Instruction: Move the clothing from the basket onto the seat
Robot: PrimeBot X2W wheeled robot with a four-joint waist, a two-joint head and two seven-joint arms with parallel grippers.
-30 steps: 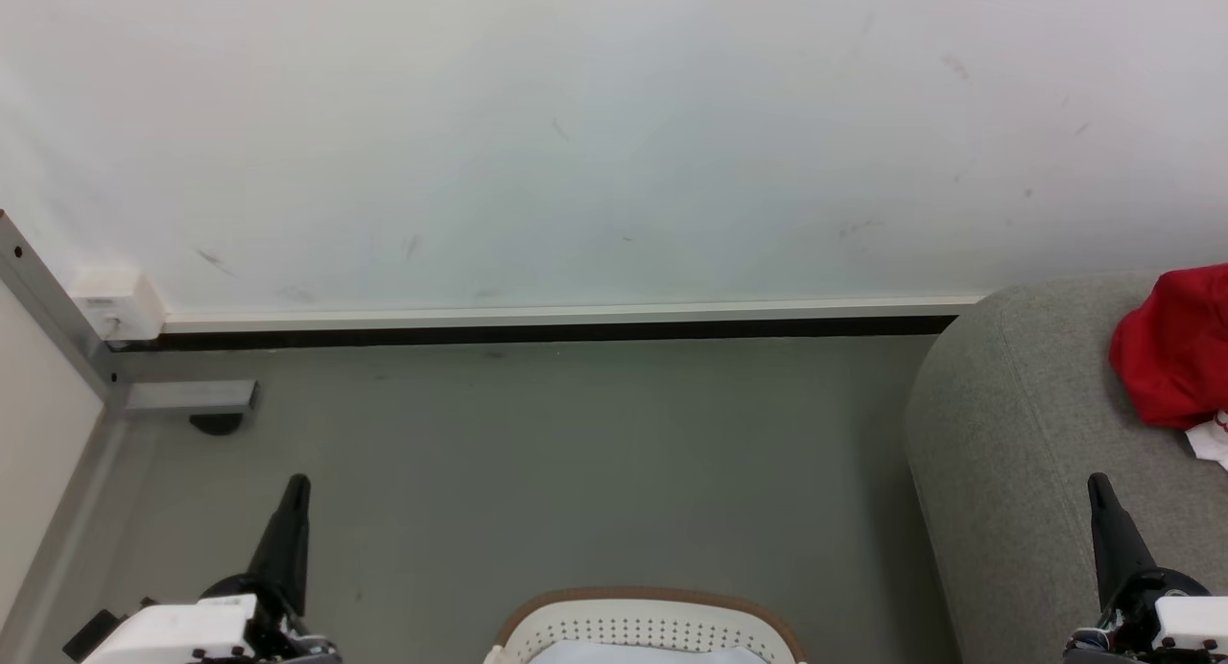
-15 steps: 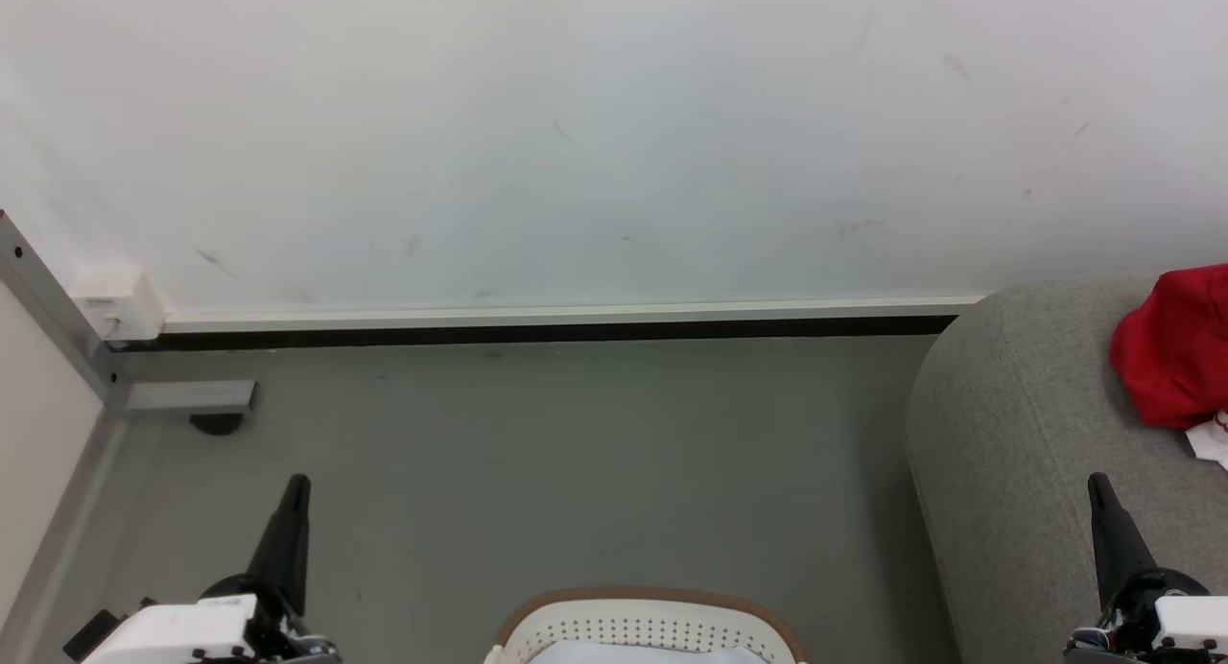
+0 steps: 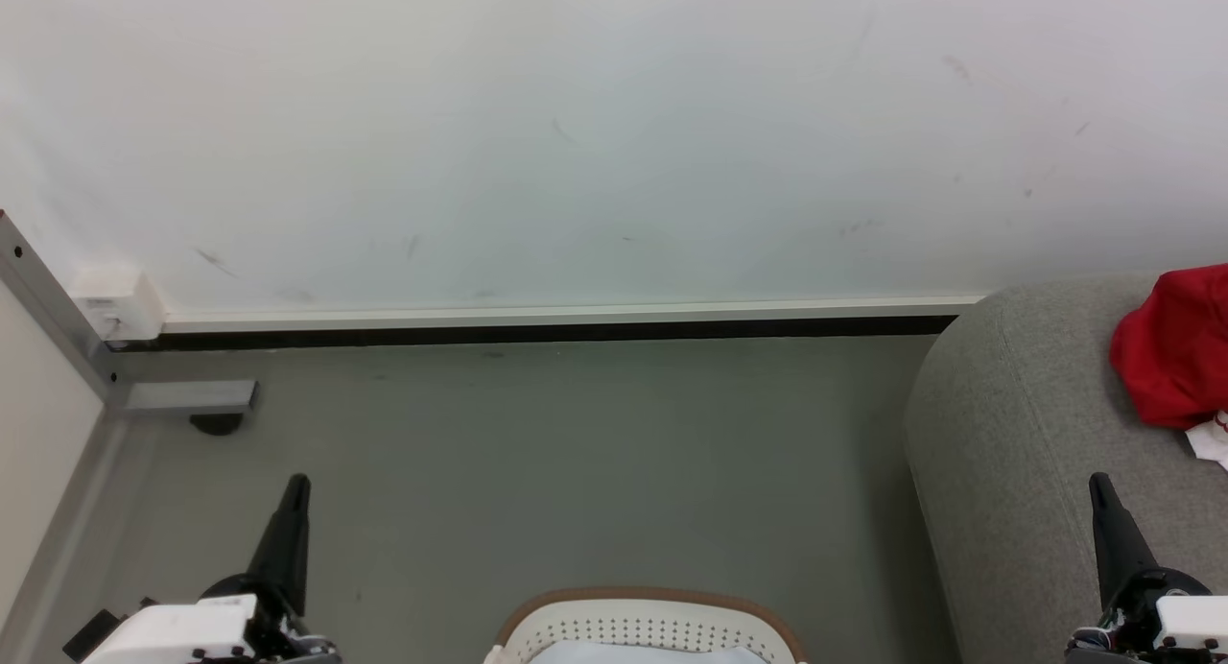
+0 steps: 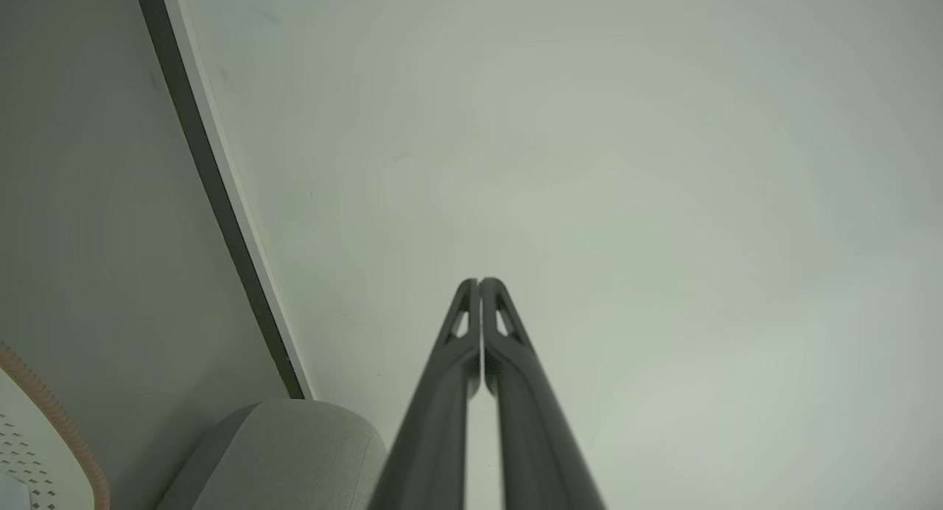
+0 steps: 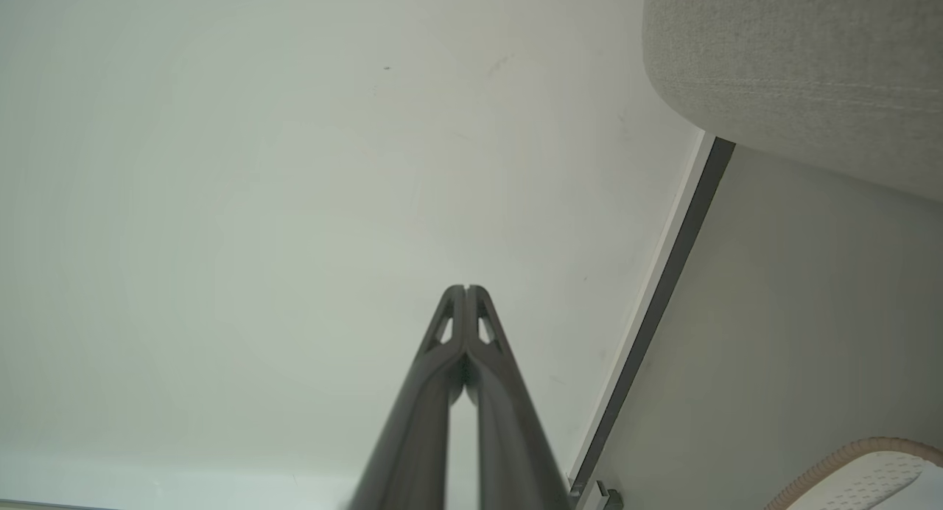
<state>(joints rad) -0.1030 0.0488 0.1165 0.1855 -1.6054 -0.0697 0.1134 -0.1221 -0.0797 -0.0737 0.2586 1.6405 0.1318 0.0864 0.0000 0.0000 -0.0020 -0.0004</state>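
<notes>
The red clothing [image 3: 1175,352] lies bunched on the grey seat [image 3: 1017,453] at the right edge of the head view, with a bit of white trim below it. At the bottom centre, the white perforated basket [image 3: 649,629] with its tan rim holds a pale cloth. My left gripper [image 3: 297,482] is shut and empty over the floor, left of the basket. My right gripper [image 3: 1097,482] is shut and empty in front of the seat, below the clothing. Both wrist views show shut fingertips, left gripper [image 4: 479,281] and right gripper [image 5: 465,287], pointing at the white wall.
A white wall [image 3: 576,136] with a dark baseboard [image 3: 537,334] runs across ahead. A metal frame post and foot [image 3: 187,397] stand at the far left, with a white box [image 3: 120,302] on the wall. Grey floor [image 3: 576,472] spreads between basket and wall.
</notes>
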